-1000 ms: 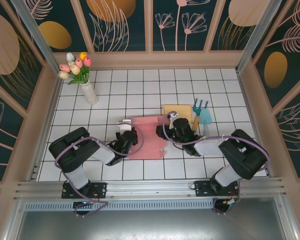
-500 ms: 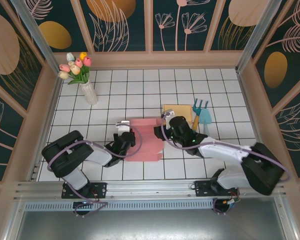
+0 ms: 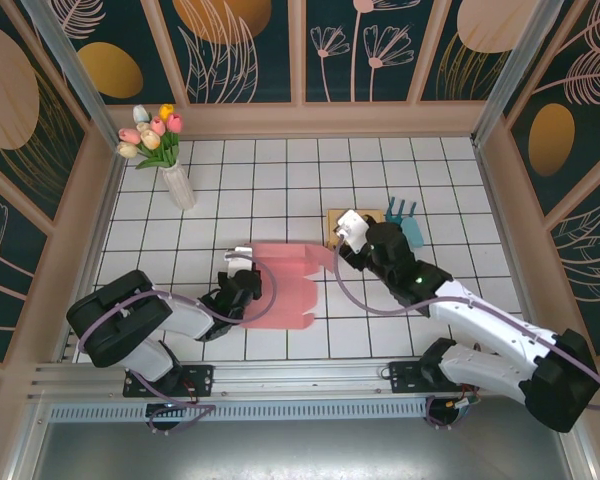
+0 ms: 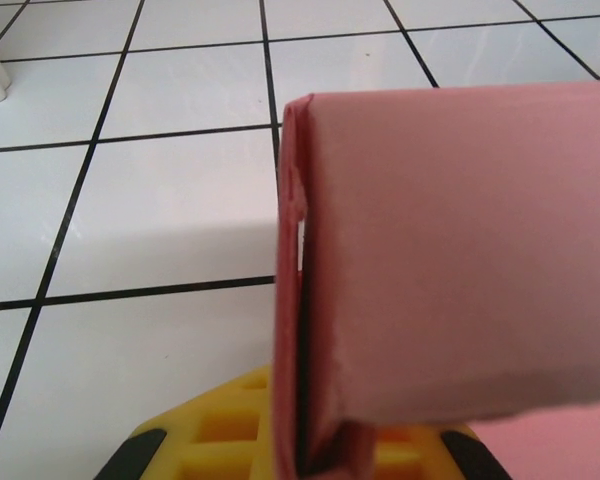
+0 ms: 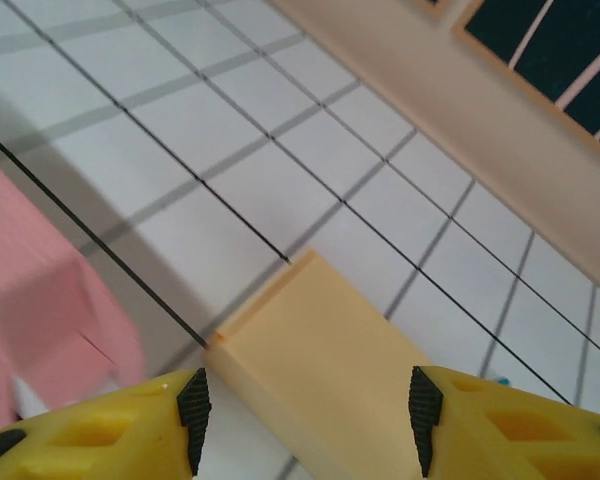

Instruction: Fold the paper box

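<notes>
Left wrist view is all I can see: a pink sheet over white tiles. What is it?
Observer: From above, it's a pink paper box lying on the table between two arms. The left gripper pinches its left edge.
Operator: Is the other arm holding it too?
Observer: No. The right gripper is open, hovering over a wooden block near the box's far right corner.
Operator: Anything else on the table?
Observer: A vase of tulips at the far left, and teal garden tools to the right of the block.
</notes>
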